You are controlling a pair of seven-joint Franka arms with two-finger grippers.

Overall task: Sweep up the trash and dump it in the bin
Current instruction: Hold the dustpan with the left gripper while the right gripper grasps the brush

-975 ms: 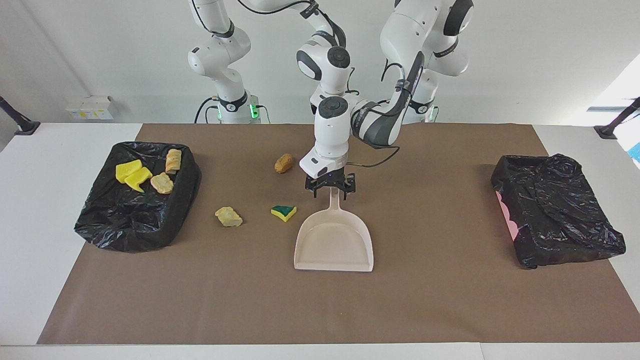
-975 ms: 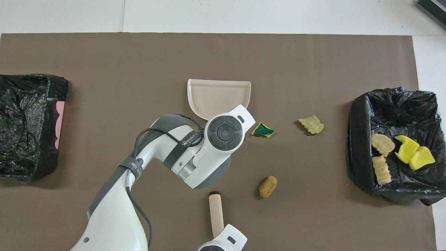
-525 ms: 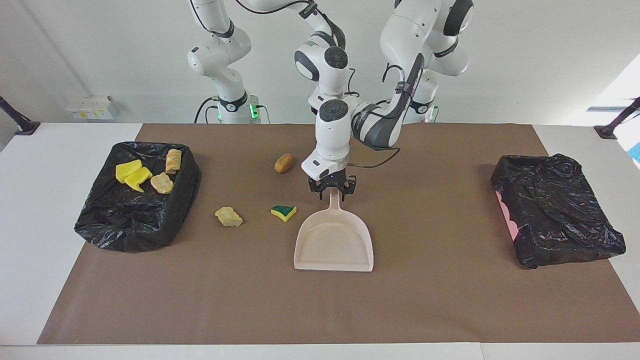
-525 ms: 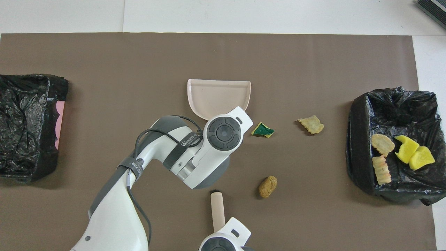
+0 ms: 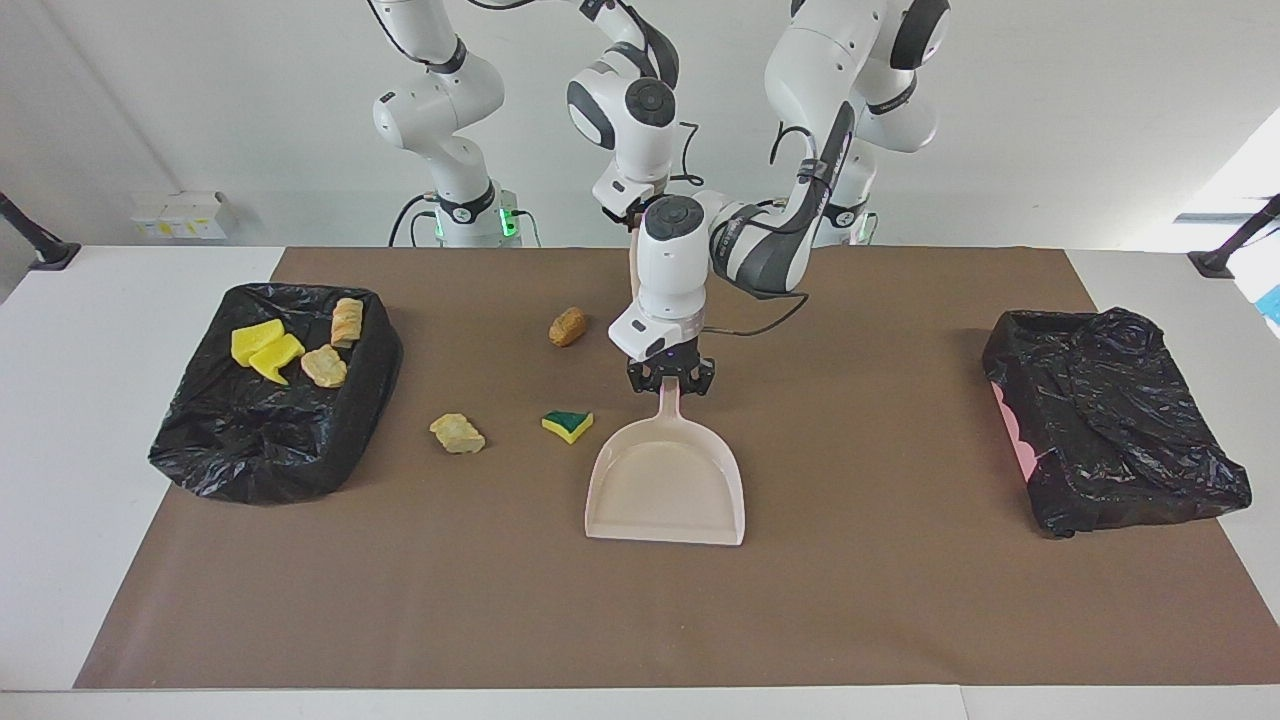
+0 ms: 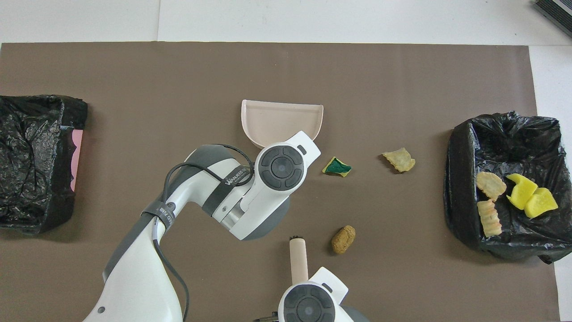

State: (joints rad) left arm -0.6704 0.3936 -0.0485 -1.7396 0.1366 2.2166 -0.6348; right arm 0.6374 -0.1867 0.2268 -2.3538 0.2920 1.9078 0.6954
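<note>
- Three pieces of trash lie loose on the brown paper mat [image 5: 900, 600]: a green-and-yellow sponge piece [image 5: 567, 425], a pale tan stone-like chunk [image 5: 458, 433] and a brown bread-like lump [image 5: 567, 326].
- The green-and-yellow sponge piece lies just beside the pale pink plastic dustpan [image 5: 667, 487], toward the right arm's end of the table; it does not touch the pan.
- The tan chunk lies further in the same direction, between the dustpan and the bin lined with a black plastic bag [image 5: 270, 440].
- The brown lump lies nearer to the robots than the dustpan, beside the dustpan's handle.
- Four more pieces are already inside this bin: two yellow sponge pieces [image 5: 263, 348] and two tan chunks [image 5: 335, 345].
- The left gripper [image 5: 670, 382] is closed on the upper end of the dustpan's handle. The pan's wide mouth points away from the robots.
- In the overhead view the left arm's wrist covers the handle and the grip, so only the pan's tray [image 6: 281, 123] can be seen there.
- The right gripper [image 5: 634, 222] is up in the air, over the mat nearer to the robots than the dustpan, and is closed on a pale pink brush handle [image 6: 298, 264] with dark bristles at its tip.
- In the facing view this brush is mostly hidden by the left arm.
- A second black-bag bin [image 5: 1110, 420] stands well apart from the dustpan, at the left arm's end; what is inside it I cannot tell.
</note>
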